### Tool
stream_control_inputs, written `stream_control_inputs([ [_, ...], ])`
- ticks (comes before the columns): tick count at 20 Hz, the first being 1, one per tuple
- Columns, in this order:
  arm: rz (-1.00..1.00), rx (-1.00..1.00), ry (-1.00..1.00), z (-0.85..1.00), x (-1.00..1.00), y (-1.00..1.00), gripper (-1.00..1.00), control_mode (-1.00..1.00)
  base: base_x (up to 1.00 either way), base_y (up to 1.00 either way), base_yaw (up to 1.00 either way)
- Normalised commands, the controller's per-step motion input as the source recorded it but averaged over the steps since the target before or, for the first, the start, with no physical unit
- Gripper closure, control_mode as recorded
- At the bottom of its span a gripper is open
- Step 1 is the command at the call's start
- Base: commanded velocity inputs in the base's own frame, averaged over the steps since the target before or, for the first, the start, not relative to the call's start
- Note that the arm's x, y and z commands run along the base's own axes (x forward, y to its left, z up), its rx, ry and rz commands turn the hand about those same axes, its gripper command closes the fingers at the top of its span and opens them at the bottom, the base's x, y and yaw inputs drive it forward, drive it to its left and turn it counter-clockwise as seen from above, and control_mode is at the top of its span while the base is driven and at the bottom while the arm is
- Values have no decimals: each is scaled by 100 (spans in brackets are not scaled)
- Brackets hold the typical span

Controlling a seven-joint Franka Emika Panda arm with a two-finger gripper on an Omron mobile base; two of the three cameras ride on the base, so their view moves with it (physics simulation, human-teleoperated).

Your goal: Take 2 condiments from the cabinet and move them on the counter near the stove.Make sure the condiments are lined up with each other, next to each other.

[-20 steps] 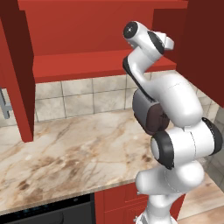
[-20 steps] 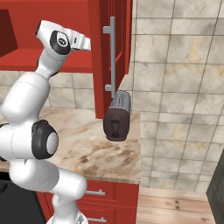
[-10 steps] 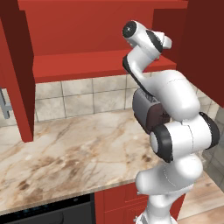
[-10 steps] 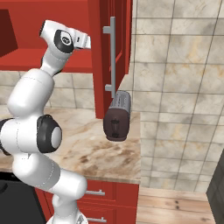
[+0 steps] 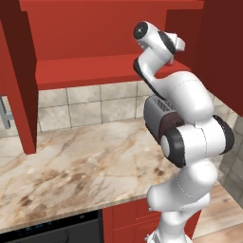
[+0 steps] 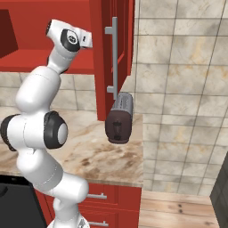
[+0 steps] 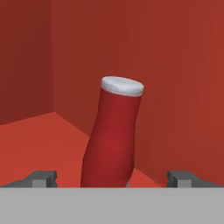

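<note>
Arm: its lower joints have swung round since a second ago while the hand has stayed up at the cabinet (image 5: 104,42), so the reach is settling, I judge
Fingers (image 7: 112,177): spread wide, holding nothing, tips either side of the bottle's base, apart from it
Red bottle (image 7: 113,135): pale cap, standing on the cabinet shelf (image 7: 39,144), near the back corner
Bench (image 5: 71,166): no condiment on it
</note>
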Motion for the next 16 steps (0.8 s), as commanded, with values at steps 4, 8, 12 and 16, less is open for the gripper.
stream_control_inputs([
  [4, 0, 0, 0, 0, 22, -3, -100, -100, 0, 0, 0],
  [8, 0, 0, 0, 0, 19, 0, -100, -100, 0, 0, 0],
  [12, 0, 0, 0, 0, 16, -2, -100, -100, 0, 0, 0],
  [16, 0, 0, 0, 0, 12, -4, -100, -100, 0, 0, 0],
])
